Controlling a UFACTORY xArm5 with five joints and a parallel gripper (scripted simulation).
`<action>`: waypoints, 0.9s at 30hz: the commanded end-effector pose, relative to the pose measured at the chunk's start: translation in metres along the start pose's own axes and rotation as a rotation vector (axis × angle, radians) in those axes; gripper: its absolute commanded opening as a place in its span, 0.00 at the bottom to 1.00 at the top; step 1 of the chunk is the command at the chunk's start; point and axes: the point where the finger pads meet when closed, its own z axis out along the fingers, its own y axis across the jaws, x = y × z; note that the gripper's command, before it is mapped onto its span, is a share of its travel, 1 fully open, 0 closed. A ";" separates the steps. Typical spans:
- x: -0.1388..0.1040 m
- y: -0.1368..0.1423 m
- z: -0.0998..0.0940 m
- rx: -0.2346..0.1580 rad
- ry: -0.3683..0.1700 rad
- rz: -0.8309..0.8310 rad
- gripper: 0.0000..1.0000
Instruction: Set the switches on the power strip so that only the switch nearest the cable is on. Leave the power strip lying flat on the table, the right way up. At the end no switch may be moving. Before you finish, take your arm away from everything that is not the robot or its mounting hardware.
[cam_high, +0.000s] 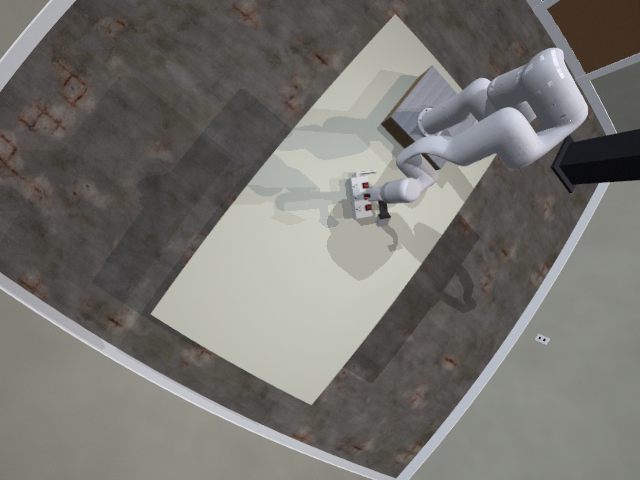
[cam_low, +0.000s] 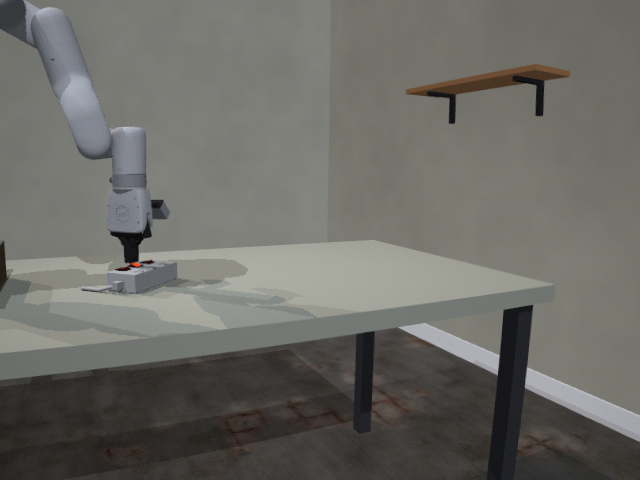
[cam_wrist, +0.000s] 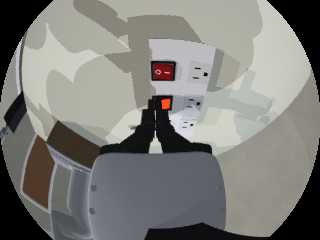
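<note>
The power strip lies flat and right way up on the table, directly beneath my jaws, with its cable stub sticking out of the end away from where my tips point in the wrist view. My gripper is pressed fully together with nothing between the fingers, so I am using the closed tips as a single poking point. In the wrist view those tips sit on or just above the middle switch, which glows bright orange, so I judge it lit and on. Just beyond my tips is another switch, darker red; I cannot tell its state for sure. The third switch, the one toward the cable, is hidden from the wrist camera under my own body, and it shows only as a small red patch from above. I judge the step in hand to be toggling the middle rocker off. That calls for a short, straight-down press on the correct half of the rocker, firm enough to tip it but not so hard that the strip slides or tilts, then a clean lift so nothing is left rocking. There are no containers here; farther out, only a wall shelf, with nothing visible on it.
</note>
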 end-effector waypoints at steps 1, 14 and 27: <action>0.001 0.001 0.001 -0.002 0.002 0.000 0.00; 0.001 0.001 0.006 -0.002 0.002 0.000 0.00; 0.000 0.001 0.006 -0.002 0.002 0.000 0.00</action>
